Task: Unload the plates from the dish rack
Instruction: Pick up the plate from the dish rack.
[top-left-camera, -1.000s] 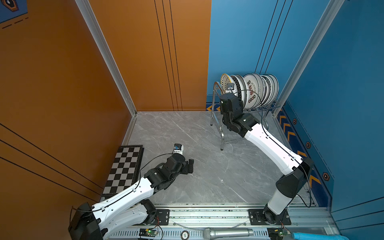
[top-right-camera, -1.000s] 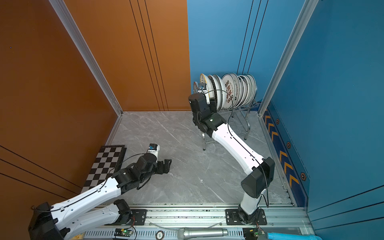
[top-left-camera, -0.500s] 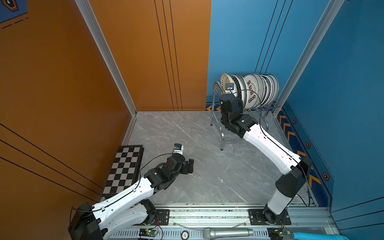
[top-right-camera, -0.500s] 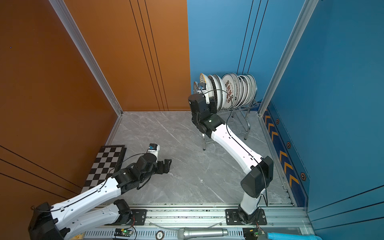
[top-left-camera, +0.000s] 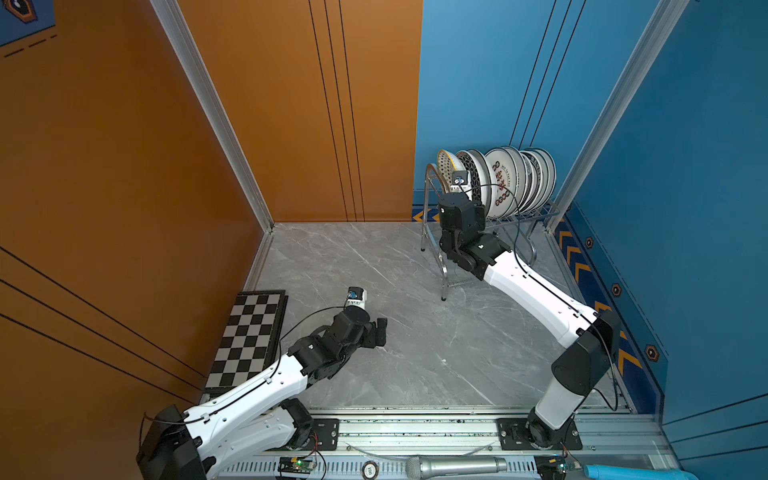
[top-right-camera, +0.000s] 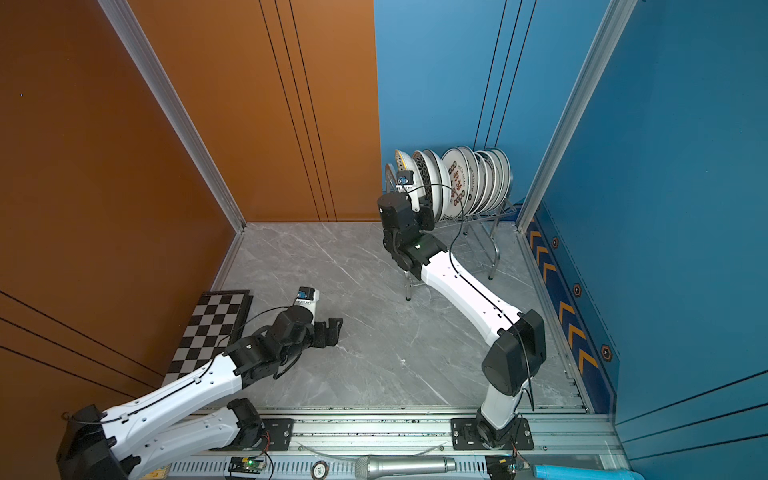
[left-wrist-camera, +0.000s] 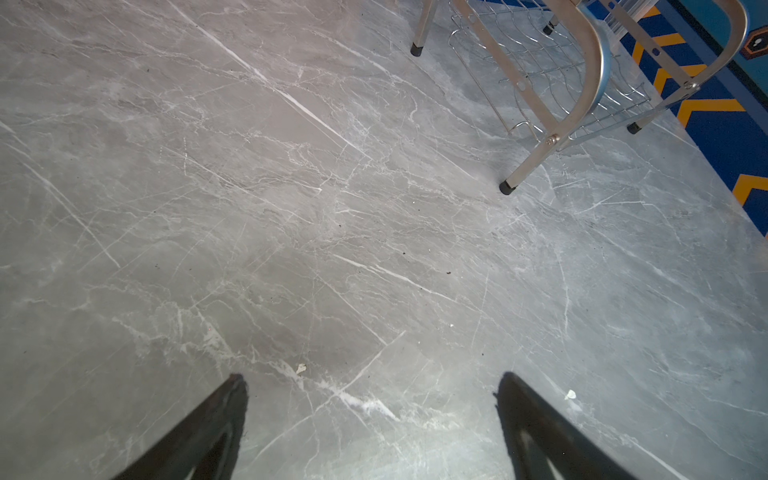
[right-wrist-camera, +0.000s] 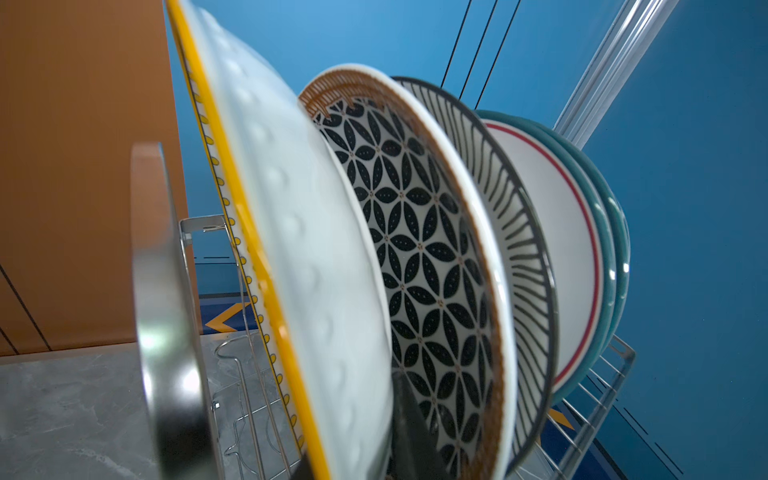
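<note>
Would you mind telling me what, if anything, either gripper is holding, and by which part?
The right gripper appears to pinch the yellow-rimmed plate by its rim; the left gripper, open, holds nothing.

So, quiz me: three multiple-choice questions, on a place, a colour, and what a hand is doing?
1. Where do the plates stand?
A) on the chequered board
B) on the upper shelf of the dish rack
C) in a sink
2. What colour is the rim of the end plate at the right hand?
A) yellow
B) pink
C) purple
3. How is the left hand?
A) holding a plate
B) shut
C) open and empty
Answers: B, they stand upright in the wire slots; A, yellow edge in the right wrist view; C, its fingers spread over bare floor.
</note>
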